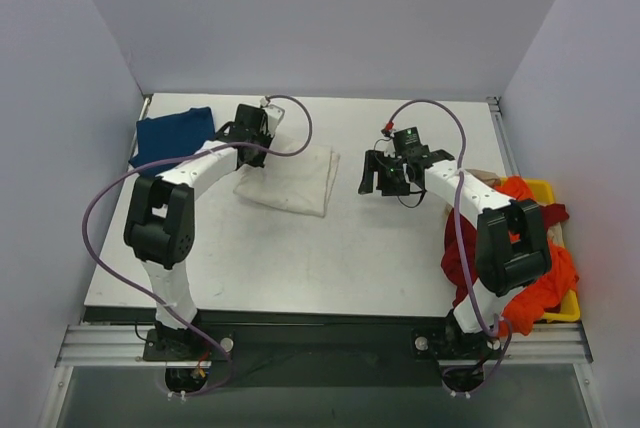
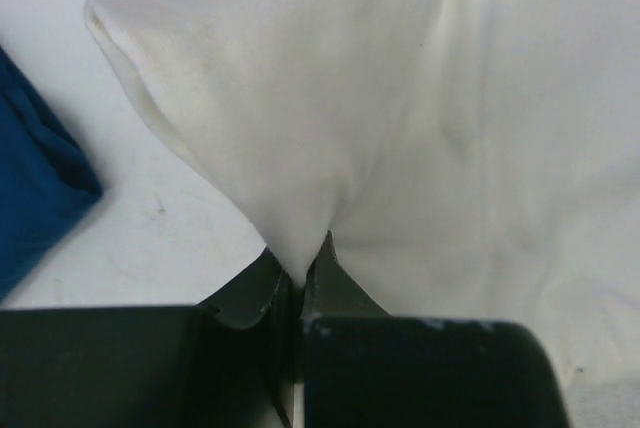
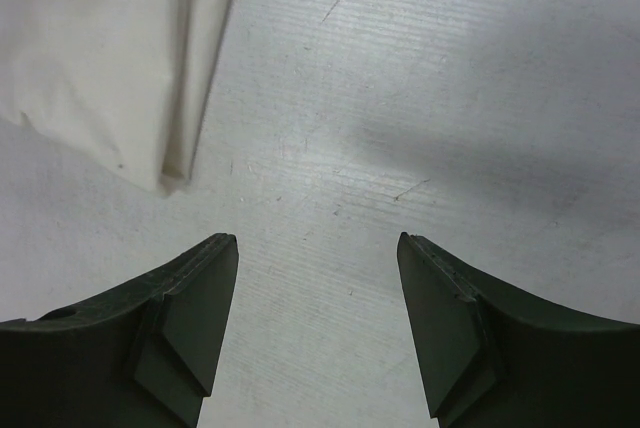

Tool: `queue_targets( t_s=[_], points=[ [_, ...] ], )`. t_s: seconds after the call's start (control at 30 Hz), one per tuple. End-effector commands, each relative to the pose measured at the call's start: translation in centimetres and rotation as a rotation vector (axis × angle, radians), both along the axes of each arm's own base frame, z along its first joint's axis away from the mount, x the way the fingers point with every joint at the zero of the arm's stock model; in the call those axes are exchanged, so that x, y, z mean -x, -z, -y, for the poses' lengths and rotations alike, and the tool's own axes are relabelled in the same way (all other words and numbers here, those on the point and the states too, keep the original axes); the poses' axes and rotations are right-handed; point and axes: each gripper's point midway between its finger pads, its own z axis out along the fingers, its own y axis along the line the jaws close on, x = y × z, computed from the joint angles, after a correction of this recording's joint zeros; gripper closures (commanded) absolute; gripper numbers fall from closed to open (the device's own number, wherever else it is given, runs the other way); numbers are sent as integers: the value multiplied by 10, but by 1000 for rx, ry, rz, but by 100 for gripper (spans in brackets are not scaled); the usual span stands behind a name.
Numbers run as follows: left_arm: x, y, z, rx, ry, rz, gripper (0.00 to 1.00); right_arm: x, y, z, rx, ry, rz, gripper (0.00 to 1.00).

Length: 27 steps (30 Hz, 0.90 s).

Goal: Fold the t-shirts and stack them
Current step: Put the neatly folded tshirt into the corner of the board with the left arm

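Two arms over our table [image 1: 330,248]: our left gripper [image 2: 300,260] is pinched tight on the left edge of the cream t-shirt [image 1: 290,180], which lies folded mid-table near the dark blue t-shirt [image 1: 172,135] at the far left. Our right gripper [image 3: 318,240] hangs spread wide, holding nothing, just right of the cream one, while the orange t-shirt [image 1: 555,283] and dark red t-shirt [image 1: 455,273] are heaped at the yellow bin [image 1: 543,186].

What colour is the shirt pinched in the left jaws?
Off-white cream; the shirt shows best in the left wrist view.
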Motion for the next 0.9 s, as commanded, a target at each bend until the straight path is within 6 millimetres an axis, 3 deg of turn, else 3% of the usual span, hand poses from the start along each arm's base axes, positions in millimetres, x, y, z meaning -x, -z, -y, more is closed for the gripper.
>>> queue_targets(
  t_s=[0.0,0.23,0.4,0.87],
  points=[
    [-27,-24,-25,-107,9,51,100,4,-12,4,-6,-11,27,34],
    [-56,-35,-57,-149,-36,26,100,2,-6,4,-9,-11,18,34],
    [-79,-63,-86,-138,-87,64,100,0,-3,3,-13,-14,16,34],
    [-99,-112,-134,-100,-163,102,100,-2,2,2,-11,-17,5,34]
  ],
)
